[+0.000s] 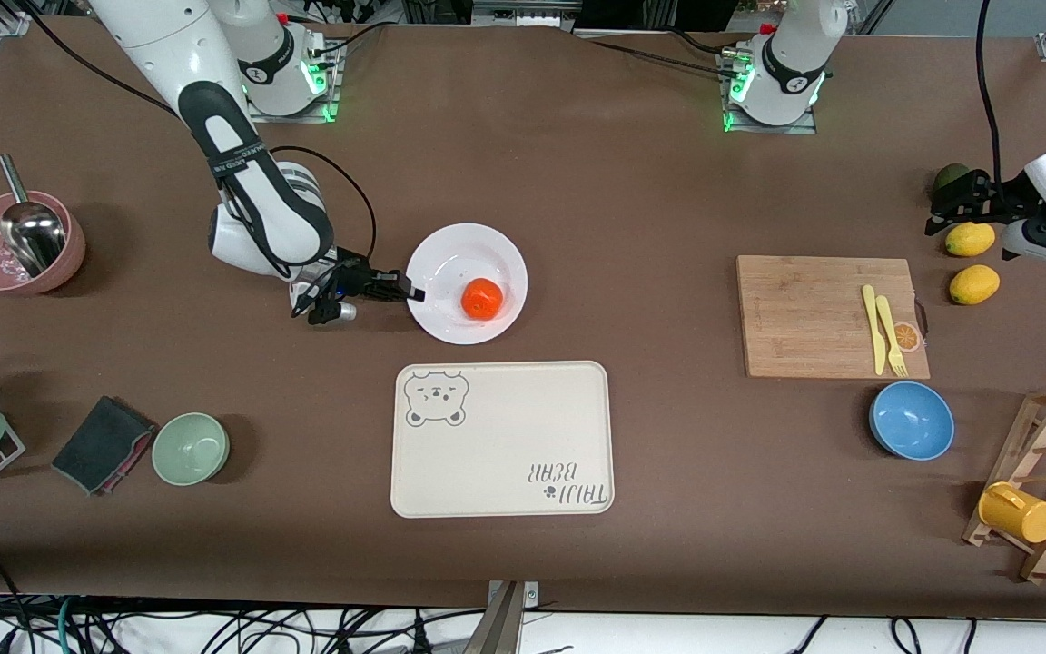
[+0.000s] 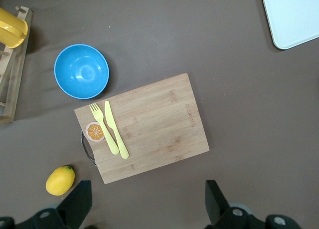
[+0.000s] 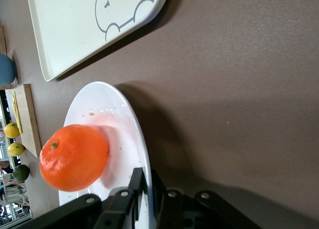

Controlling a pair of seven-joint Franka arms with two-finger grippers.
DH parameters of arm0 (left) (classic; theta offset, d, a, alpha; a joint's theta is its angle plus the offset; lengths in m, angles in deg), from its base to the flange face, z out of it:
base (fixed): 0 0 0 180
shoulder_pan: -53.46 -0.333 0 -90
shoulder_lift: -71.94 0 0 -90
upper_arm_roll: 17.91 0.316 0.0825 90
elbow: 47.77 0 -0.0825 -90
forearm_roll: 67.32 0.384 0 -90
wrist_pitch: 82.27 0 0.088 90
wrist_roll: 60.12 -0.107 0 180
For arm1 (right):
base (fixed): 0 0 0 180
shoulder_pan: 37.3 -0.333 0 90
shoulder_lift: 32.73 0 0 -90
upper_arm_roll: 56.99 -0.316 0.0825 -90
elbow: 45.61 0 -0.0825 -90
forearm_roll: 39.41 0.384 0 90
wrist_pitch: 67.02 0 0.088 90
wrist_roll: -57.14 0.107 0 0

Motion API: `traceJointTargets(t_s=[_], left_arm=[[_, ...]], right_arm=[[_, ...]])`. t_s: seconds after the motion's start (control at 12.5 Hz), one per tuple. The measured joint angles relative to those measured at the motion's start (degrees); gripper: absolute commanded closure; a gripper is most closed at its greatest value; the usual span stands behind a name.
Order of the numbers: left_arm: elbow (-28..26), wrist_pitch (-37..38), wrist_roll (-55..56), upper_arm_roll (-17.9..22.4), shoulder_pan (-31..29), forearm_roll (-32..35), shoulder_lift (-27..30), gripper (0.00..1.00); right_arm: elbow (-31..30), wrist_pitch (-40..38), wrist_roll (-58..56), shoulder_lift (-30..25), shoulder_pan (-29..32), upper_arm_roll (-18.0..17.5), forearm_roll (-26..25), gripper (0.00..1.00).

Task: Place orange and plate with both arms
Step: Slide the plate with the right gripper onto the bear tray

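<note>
Both arms are glossy white with rounded joints, and green lights glow at their bases. The right arm (image 1: 255, 195) wears a black band with small white lettering, and a thin black cable loops beside it. The right gripper (image 1: 407, 290) and left gripper (image 2: 147, 201) are black.

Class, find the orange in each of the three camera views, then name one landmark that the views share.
Front view: the orange lies on the white plate, mid-table.
Left wrist view: not in it.
Right wrist view: the orange on the plate, whose rim the right gripper pinches.
Shared landmark: the bear tray.
</note>
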Motion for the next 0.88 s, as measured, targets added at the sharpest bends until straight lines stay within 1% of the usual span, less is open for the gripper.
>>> traceJointTargets(t_s=[0.16,0.32,0.56,0.72,0.88], left_arm=[[0.02,0.0,-0.02,0.0,0.0,0.0,-0.15,0.0],[0.09,0.0,-0.03,-0.01,0.01,0.0,-0.19,0.0],[0.13,0.0,-0.07,-0.04,0.1,0.0,-0.41,0.0],[0.15,0.0,-0.09,-0.04,0.15,0.0,-0.63,0.0],[0.19,0.0,-0.09,-0.04,0.18,0.0,-0.77,0.0]], right_arm=[[0.75,0.23,-0.45,-0.03,0.13,0.07,0.0,1.0],[3.69,1.0,-0.42,0.02,0.42,0.89,-0.01,1.0],[10.55,1.28,0.24,1.1,1.32,2.92,-0.02,1.0],[15.93,1.28,2.51,2.96,2.16,3.01,-0.02,1.0],[22.59,1.28,5.86,6.07,2.63,3.03,-0.36,1.0]])
